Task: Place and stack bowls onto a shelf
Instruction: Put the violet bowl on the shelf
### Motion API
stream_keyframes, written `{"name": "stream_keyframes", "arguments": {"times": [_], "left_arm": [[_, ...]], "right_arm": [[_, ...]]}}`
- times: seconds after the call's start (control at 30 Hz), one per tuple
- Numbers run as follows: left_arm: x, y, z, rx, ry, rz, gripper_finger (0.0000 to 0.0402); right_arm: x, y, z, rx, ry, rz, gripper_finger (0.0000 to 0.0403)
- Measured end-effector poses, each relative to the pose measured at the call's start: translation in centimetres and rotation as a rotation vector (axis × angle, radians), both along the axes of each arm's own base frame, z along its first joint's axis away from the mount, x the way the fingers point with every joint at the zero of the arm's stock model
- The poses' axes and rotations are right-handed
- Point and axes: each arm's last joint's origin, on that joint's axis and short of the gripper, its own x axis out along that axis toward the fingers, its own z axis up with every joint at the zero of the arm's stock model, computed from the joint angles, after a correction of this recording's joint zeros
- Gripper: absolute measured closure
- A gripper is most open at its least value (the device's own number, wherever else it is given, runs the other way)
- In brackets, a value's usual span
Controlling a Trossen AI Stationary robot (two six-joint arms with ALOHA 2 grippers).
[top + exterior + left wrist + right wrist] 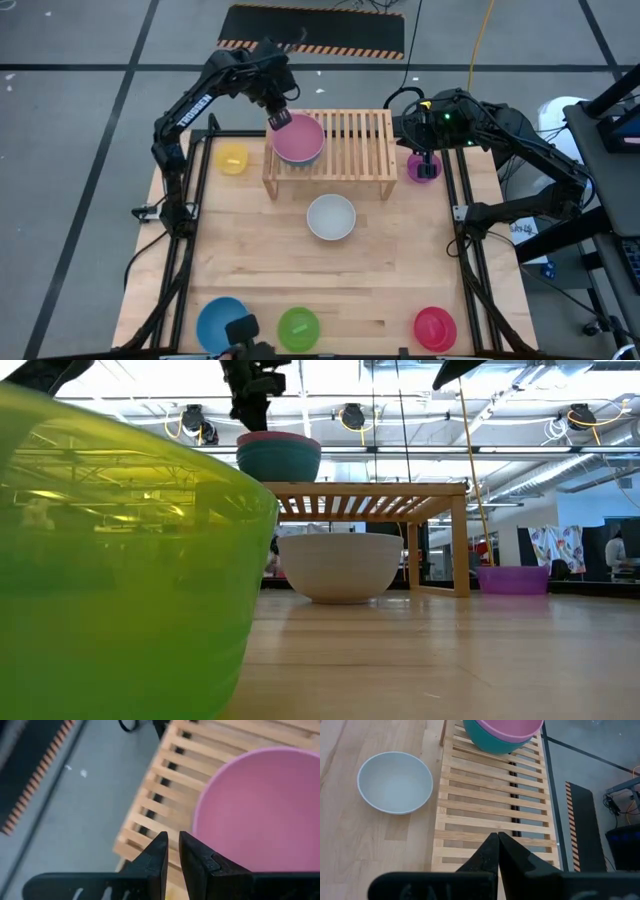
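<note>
The pink bowl (300,138) sits nested in the teal bowl (279,460) on the left part of the shelf's (355,140) slatted top. My left gripper (278,119) hovers just off the pink bowl's far left rim (200,815), with a narrow gap between its fingers and nothing in it. My right gripper (497,842) is shut and waits by the shelf's right end, above the purple bowl (423,168). The white bowl (331,217) stands on the table in front of the shelf.
The yellow bowl (232,158) stands left of the shelf. Along the table's near edge stand the blue bowl (220,322), the lime green bowl (298,327) and the red bowl (435,327). The shelf's middle and right slats (495,795) are bare.
</note>
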Motion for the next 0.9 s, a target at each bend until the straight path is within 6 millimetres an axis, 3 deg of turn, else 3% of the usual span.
{"name": "stream_keyframes", "arguments": {"times": [0.23,0.47,0.67,0.9], "left_arm": [[-2.0,-1.8,3.1,0.095,-0.09,-0.013,0.0348],[-5.7,-6.0,6.8,0.132,-0.192,-0.019,0.0348],[-8.8,-9.6,8.2,0.125,-0.168,-0.087,0.0348],[-12.0,-12.1,10.0,0.148,-0.263,-0.072,0.0348]], "right_arm": [[0.0,0.0,0.0,-0.006,0.002,0.006,0.0403],[-0.3,0.1,-0.1,0.02,0.02,-0.01,0.0403],[-0.8,0.4,-0.5,0.081,0.056,-0.052,0.0403],[-1.0,0.4,-0.6,0.119,0.066,-0.096,0.0394]]}}
